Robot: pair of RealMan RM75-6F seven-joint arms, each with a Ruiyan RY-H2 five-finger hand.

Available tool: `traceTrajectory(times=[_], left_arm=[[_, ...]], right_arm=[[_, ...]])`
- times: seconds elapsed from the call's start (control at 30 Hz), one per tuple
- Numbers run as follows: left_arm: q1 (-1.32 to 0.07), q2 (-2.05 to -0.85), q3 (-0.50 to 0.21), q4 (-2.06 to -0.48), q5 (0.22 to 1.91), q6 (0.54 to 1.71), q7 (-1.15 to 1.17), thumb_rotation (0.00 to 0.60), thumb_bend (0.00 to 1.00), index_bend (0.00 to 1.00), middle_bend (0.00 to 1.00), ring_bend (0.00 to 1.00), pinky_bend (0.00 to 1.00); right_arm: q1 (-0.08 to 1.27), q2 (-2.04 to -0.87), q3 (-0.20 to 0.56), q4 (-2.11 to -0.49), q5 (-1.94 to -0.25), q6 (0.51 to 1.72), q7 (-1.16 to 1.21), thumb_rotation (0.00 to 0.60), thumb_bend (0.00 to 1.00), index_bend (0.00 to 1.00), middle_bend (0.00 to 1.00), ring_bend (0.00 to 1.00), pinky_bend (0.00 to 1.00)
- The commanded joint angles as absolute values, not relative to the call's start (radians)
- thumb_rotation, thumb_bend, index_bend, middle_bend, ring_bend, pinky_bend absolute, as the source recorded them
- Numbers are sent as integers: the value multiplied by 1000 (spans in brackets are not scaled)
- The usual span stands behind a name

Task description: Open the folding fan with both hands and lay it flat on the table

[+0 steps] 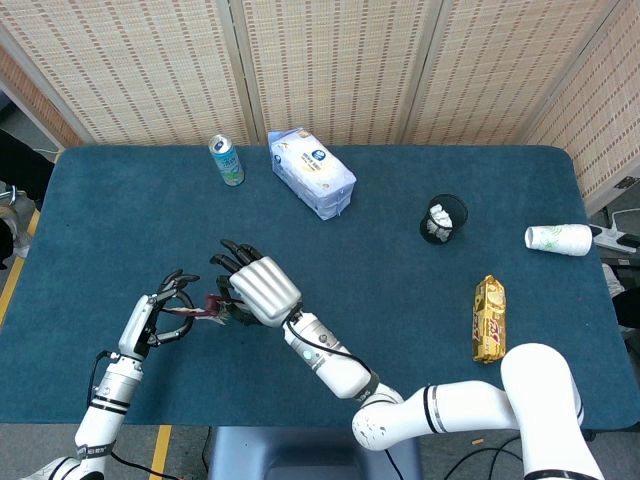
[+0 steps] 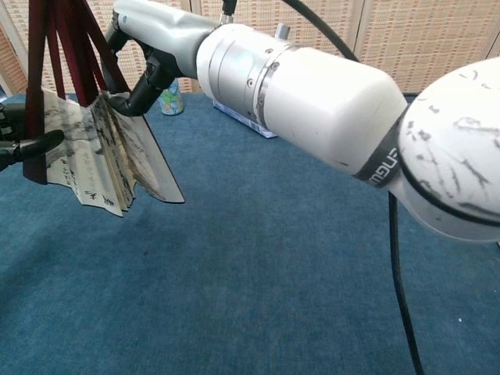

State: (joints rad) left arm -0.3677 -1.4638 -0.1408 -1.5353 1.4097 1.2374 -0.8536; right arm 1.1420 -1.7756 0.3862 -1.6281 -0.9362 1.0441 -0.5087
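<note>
The folding fan [image 2: 87, 162] hangs partly spread above the blue table [image 1: 400, 290], its dark red ribs [image 2: 64, 37] pointing up and its ink-painted paper folds pointing down. In the head view only a dark red sliver of the fan [image 1: 203, 306] shows between the two hands. My right hand [image 1: 260, 289] holds the fan from the right, its black fingers [image 2: 137, 84] pressed on the folds. My left hand [image 1: 152, 317] grips the outer guard on the left, and its dark fingers [image 2: 30, 145] show at the frame's left edge. The fan's pivot is hidden.
A green can [image 1: 227, 160] and a tissue pack [image 1: 312, 172] stand at the back. To the right are a black cup [image 1: 443, 218] with paper in it, a white cup [image 1: 558, 239] lying on its side and a yellow snack pack [image 1: 488, 319].
</note>
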Motion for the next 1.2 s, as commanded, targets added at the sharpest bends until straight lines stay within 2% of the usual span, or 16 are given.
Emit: traceTrajectory(times=[0.03,0.37,0.6,0.93,1.2], left_arm=[[-361,-1467,-149,-1519,1405,1255,-823,600,647,769,212,33,144],[-343,-1505,-220,-1386,1363,1371,-623,600,645,769,246,60,146],[-347,-1583,-262,-1262,1348,1447,-511,600,647,768,278,76,145],[-366,-1690,-273,-1050,1359,1492,-458,600,637,759,288,82,144],[-378,-1771,-252,-871,1393,1525,-446,600,633,741,289,86,142]], right_arm=[[1137,-1764,386,-1633,-943,1048,-507,600,586,708,180,0,153],[1083,-1660,337,-1666,-1019,1060,-494,600,586,708,180,0,153],[1045,-1605,287,-1659,-1119,1085,-486,600,585,707,180,0,153],[995,-1579,210,-1616,-1296,1159,-524,600,586,703,180,0,153],[953,-1605,165,-1564,-1347,1179,-536,600,585,696,180,0,153]])
